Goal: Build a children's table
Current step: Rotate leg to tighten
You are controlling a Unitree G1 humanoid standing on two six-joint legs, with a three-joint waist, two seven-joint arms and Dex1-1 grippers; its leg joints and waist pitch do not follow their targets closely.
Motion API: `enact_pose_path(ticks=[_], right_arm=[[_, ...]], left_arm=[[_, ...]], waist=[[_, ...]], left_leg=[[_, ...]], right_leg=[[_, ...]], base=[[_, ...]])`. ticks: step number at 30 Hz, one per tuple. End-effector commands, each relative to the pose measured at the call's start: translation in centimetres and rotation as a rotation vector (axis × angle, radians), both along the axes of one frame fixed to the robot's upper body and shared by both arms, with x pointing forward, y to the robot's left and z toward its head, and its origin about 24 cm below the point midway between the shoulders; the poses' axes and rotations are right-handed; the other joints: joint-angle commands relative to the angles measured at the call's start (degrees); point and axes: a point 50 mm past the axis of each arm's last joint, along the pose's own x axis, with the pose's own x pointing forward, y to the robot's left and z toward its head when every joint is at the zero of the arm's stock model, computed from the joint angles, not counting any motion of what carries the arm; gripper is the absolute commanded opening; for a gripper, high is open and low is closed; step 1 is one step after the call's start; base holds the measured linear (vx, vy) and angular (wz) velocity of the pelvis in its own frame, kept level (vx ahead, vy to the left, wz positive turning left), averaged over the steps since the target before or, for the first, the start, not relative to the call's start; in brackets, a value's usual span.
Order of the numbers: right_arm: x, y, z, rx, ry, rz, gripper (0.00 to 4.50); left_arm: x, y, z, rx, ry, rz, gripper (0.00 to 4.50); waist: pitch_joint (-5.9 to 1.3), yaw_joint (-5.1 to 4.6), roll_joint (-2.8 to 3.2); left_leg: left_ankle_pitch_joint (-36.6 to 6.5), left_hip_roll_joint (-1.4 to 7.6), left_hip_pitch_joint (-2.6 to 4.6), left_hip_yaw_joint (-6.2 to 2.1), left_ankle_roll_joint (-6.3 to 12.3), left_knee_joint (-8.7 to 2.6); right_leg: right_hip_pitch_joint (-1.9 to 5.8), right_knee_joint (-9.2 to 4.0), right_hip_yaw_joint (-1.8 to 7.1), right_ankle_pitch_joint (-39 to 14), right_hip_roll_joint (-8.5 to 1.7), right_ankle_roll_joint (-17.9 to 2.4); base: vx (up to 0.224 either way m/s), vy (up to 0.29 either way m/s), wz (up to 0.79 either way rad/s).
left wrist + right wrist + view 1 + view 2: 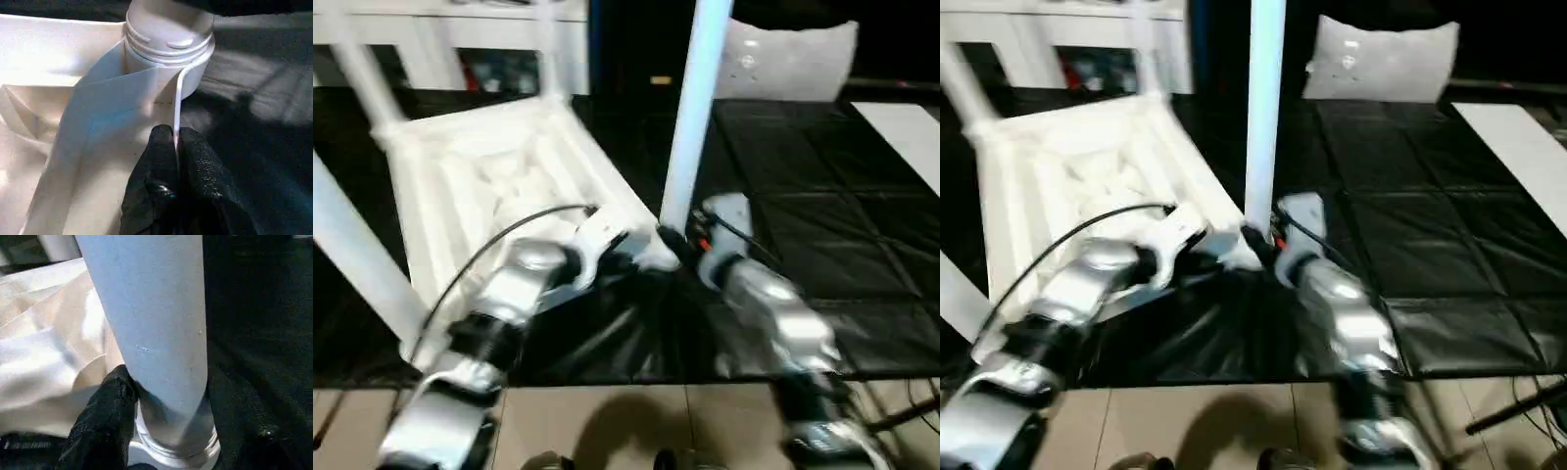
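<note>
White plastic table top (499, 186) lies ribbed underside up on the black mat (822, 225), toward its left front edge. The upright leg (690, 117) stands in its near corner socket, the right gripper (146, 406) clamping its base. The left gripper (176, 161) pinches the top's thin rim.

the table top (499, 186) lies underside up on the surface (822, 225), left of centre. a leg (690, 117) stands upright in its near right corner socket (168, 36), other legs rising at its left.
</note>
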Motion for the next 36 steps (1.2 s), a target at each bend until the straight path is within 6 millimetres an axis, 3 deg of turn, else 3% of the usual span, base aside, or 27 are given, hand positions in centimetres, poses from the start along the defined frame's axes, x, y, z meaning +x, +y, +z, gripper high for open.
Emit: enact_pose_path(ticks=[1, 3, 5, 8, 10, 11, 13, 14, 15, 17, 22, 26, 29, 36], right_arm=[[-1.7, 6.7, -0.4, 0.093, 0.062, 0.245, 2.46], [-1.7, 6.5, -0.3, 0.084, 0.046, 0.238, 2.60], [-1.7, 4.9, -0.7, 0.042, 0.010, 0.230, 2.83], [-1.7, 3.3, -0.9, 0.021, -0.018, 0.228, 3.06], [-1.8, 1.7, -0.8, 0.008, -0.053, 0.246, 3.13], [-1.8, 0.8, -0.8, 0.000, -0.070, 0.254, 3.20], [-1.9, -1.5, -0.3, -0.016, -0.115, 0.321, 3.47], [-1.9, -1.5, -0.3, -0.016, -0.115, 0.321, 3.47], [-2.2, -2.7, -0.1, -0.040, -0.136, 0.383, 3.53], [-2.3, -3.8, 0.1, -0.059, -0.142, 0.428, 3.75], [-2.7, -5.6, 0.8, -0.080, -0.159, 0.590, 4.04], [-3.2, -6.3, 1.2, -0.110, -0.176, 0.741, 4.04], [-3.7, -6.8, 1.3, -0.124, -0.155, 0.915, 4.04], [-3.7, -6.9, 1.1, -0.155, -0.115, 1.087, 3.48]], left_arm=[[0.2, -3.8, 2.2, -0.069, -0.080, -0.064, 0.00], [0.1, -3.7, 2.2, -0.063, -0.078, -0.077, 0.00], [-0.2, -2.8, 1.8, -0.033, -0.067, -0.106, 0.00], [-0.4, -2.0, 1.4, -0.011, -0.059, -0.117, 0.00], [-0.7, -1.1, 1.0, 0.010, -0.052, -0.135, 0.00], [-0.9, -0.7, 0.9, 0.022, -0.049, -0.151, 0.00], [-1.5, 0.6, 0.4, 0.058, -0.043, -0.217, 0.00], [-1.5, 0.6, 0.4, 0.058, -0.043, -0.217, 0.00], [-1.9, 1.3, 0.3, 0.069, -0.043, -0.265, 0.00], [-2.3, 1.8, 0.3, 0.078, -0.047, -0.330, 0.00], [-3.2, 3.0, 0.2, 0.121, -0.047, -0.480, 0.00], [-3.7, 3.4, 0.3, 0.095, -0.019, -0.566, 0.00], [-4.2, 3.9, 0.4, 0.100, 0.002, -0.665, 0.00], [-4.6, 4.1, 0.5, 0.127, 0.031, -0.794, 0.00]], waist=[[-3.19, 0.62, 0.14], [-3.27, 0.75, -0.02], [-3.33, 1.02, -0.05], [-3.70, 1.67, -0.08], [-4.03, 1.97, 0.05], [-4.03, 1.97, 0.05], [-4.41, 2.03, 0.19], [-4.44, 2.06, 0.23], [-4.42, 2.07, 0.24], [-4.30, 2.30, 0.20], [-3.85, 3.29, 0.49], [-4.00, 4.10, 0.50], [-4.11, 4.43, 0.20], [-4.23, 5.53, -0.05]], left_leg=[[-15.4, 4.52, 0.17, -2.35, -0.14, -5.21], [-12.9, 4.52, 0.03, -2.07, 1.15, -5.03], [-12.0, 4.49, 0.13, -1.89, 1.77, -4.89], [-7.3, 4.36, -0.22, -1.62, 3.42, -4.63], [-4.4, 4.54, -0.46, -1.58, 4.47, -4.35], [-4.4, 4.54, -0.46, -1.58, 4.47, -4.35], [-2.2, 4.62, -0.47, -1.47, 6.55, -3.94], [-1.8, 4.67, -0.53, -1.49, 6.96, -3.89], [-1.3, 4.76, -0.54, -1.46, 7.55, -3.81], [-2.2, 4.85, -0.54, -1.52, 7.82, -3.81], [-8.0, 5.22, 0.31, -1.32, 4.79, -4.16], [-7.6, 5.38, 0.26, -1.28, 4.16, -4.10], [-7.6, 5.25, 0.12, -1.26, 4.63, -3.95], [-6.2, 5.35, 0.05, -1.12, 5.19, -3.71]], right_leg=[[1.91, -4.49, 4.17, -18.2, -6.58, -9.1], [2.07, -4.17, 4.16, -15.5, -6.48, -9.9], [2.02, -4.25, 4.14, -15.7, -6.56, -10.0], [2.46, -3.73, 4.06, -11.8, -6.45, -10.5], [2.70, -3.01, 3.91, -6.7, -6.19, -11.6], [2.70, -3.01, 3.91, -6.7, -6.19, -11.6], [2.92, -2.18, 3.70, 0.5, -5.95, -13.5], [2.92, -2.04, 3.62, 1.5, -5.98, -13.9], [2.84, -1.94, 3.50, 2.6, -5.94, -14.6], [2.91, -2.12, 3.41, 1.5, -6.05, -14.6], [2.26, -3.22, 3.45, -8.7, -5.96, -13.2], [2.29, -2.75, 3.44, -7.4, -5.97, -13.1], [2.52, -2.54, 3.23, -7.2, -6.05, -13.8], [2.28, -2.42, 3.24, -8.2, -6.09, -13.6]], base=[[0.000, 0.000, 0.00], [0.000, 0.000, 0.00], [0.000, 0.000, 0.00], [0.000, 0.000, 0.00], [0.000, 0.000, 0.00], [0.000, 0.000, 0.00], [0.000, 0.000, 0.00], [0.000, 0.000, 0.00], [0.000, 0.000, 0.00], [0.000, 0.000, 0.00], [0.000, 0.000, 0.00], [0.000, 0.000, 0.00], [0.000, 0.000, 0.00], [0.000, 0.000, 0.00]])
